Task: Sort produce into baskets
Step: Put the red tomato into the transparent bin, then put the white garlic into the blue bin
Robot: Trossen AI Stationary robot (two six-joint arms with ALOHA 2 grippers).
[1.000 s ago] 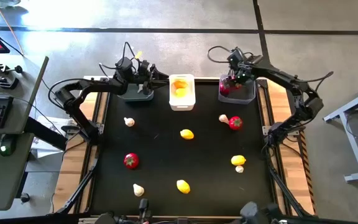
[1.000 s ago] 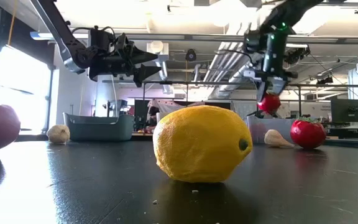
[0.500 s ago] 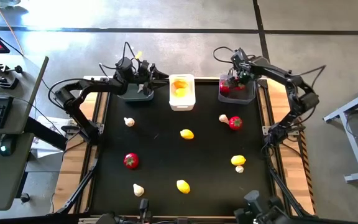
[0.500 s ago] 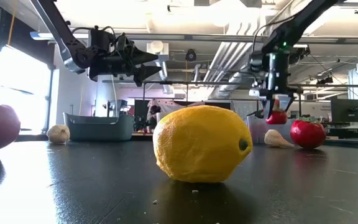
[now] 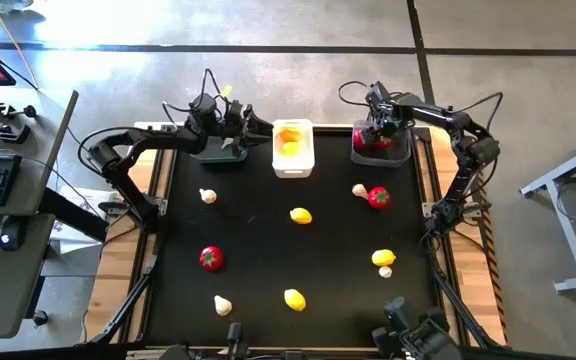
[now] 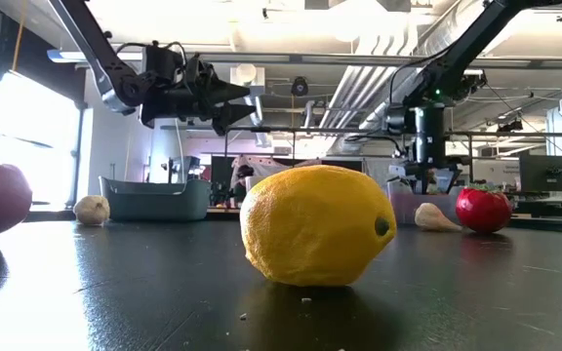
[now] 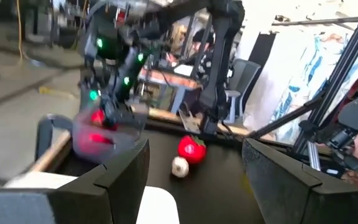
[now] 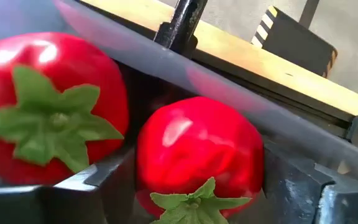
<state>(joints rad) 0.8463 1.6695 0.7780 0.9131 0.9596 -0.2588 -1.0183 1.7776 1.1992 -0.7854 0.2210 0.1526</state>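
My right gripper (image 5: 375, 133) reaches down into the right dark grey basket (image 5: 400, 153) and is letting go of a red tomato (image 8: 197, 143). A second tomato (image 8: 48, 112) lies beside it in the basket. My left gripper (image 5: 246, 125) hovers open and empty over the left grey basket (image 5: 213, 150); its fingers are wide apart in the left wrist view (image 7: 194, 180). The white basket (image 5: 293, 165) between the grey ones holds yellow lemons (image 5: 290, 142). More tomatoes (image 5: 211, 258), lemons (image 5: 300, 215) and garlic pieces (image 5: 208, 196) lie loose on the black table. My right gripper is opening, with the red tomato between its two fingers. The fingers come from above and point down into the basket. The tomato's green top (image 8: 197, 199) faces back toward the wrist. Whether the tomato rests on the basket floor I cannot tell.
A tomato (image 5: 379, 198) and a garlic (image 5: 360, 190) lie just in front of the right basket. A lemon (image 5: 383, 258) with a garlic (image 5: 386, 271) lies near right. A lemon (image 5: 295, 298) and a garlic (image 5: 223, 304) lie near the front edge.
My right gripper has gone down with the red tomato, from above the right grey basket into it, beside the tomato lying there. It has begun to let go of the tomato.
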